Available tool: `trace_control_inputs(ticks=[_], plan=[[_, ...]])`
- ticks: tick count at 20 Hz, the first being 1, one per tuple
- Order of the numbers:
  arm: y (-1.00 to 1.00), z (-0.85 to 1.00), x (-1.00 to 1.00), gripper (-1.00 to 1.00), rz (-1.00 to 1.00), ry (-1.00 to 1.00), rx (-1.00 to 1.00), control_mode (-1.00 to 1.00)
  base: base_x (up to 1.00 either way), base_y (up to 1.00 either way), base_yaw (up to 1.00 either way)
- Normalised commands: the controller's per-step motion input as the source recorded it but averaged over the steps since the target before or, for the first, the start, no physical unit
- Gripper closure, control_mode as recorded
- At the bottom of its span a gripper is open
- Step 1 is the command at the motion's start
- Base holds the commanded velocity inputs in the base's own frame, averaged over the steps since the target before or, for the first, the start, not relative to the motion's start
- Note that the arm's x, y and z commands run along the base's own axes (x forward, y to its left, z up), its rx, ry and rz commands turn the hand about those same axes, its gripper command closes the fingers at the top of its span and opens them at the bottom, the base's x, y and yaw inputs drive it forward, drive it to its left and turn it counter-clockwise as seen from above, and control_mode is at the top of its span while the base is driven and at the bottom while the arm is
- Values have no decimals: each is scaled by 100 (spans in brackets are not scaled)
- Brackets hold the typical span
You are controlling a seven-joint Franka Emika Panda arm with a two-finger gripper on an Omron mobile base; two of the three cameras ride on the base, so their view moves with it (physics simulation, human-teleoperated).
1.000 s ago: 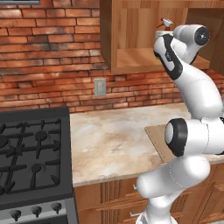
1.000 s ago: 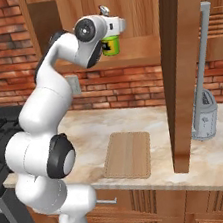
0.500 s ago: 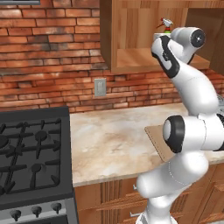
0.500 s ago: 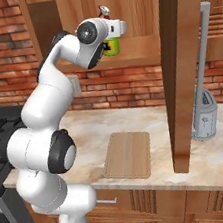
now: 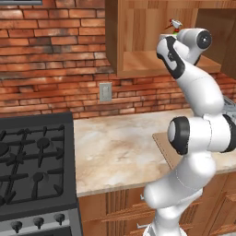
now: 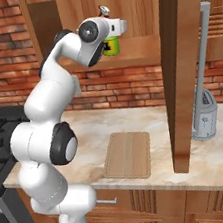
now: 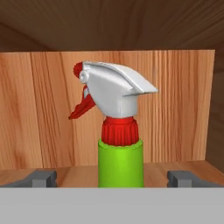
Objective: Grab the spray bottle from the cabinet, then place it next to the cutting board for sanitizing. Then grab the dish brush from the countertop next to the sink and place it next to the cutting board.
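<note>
One small green spray bottle point(image 7: 120, 164), with a red collar and a white trigger head carrying a red nozzle, stands upright on the flat shelf of the light-brown wooden wall cabinet point(image 7: 183, 109). In the hand view it sits centred between the gripper point(image 7: 113, 178) fingertips point(image 7: 41, 178), which are spread wide with a clear gap on each side, touching nothing. From the right base view, the bottle's green body shows just past the white arm's hand, near the front edge of the shelf.

Below, a thin rectangular light-brown wooden cutting board point(image 6: 128, 155) lies flat on the beige marbled stone countertop point(image 5: 115, 147), well apart from the bottle. A black gas stove point(image 5: 32, 161) sits to the left.

Risks, as a judgement: the bottle is narrow and top-heavy, so if the hand pushes forward off centre, one finger could nudge it and tip it against the cabinet's back wall. Closing too high, on the red collar or trigger head, may give a slipping hold. Lifting carelessly could knock the sprayer against the cabinet's upper panel, and an open wooden door point(image 6: 175, 68) stands close beside the exit path.
</note>
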Motion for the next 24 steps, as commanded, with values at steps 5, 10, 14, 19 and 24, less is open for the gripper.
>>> trace_control_inputs(ticks=[5,10,14,19,24], plan=[[-5,0,15,-100,0,0,0,-100,0,0,0],[-1,-1,15,100,0,0,0,-100,0,0,0],[0,0,9,100,0,0,0,-100,0,0,0],[-3,0,1,100,0,0,0,-100,0,0,0],[-7,-9,-2,100,0,4,0,-100,0,0,0]])
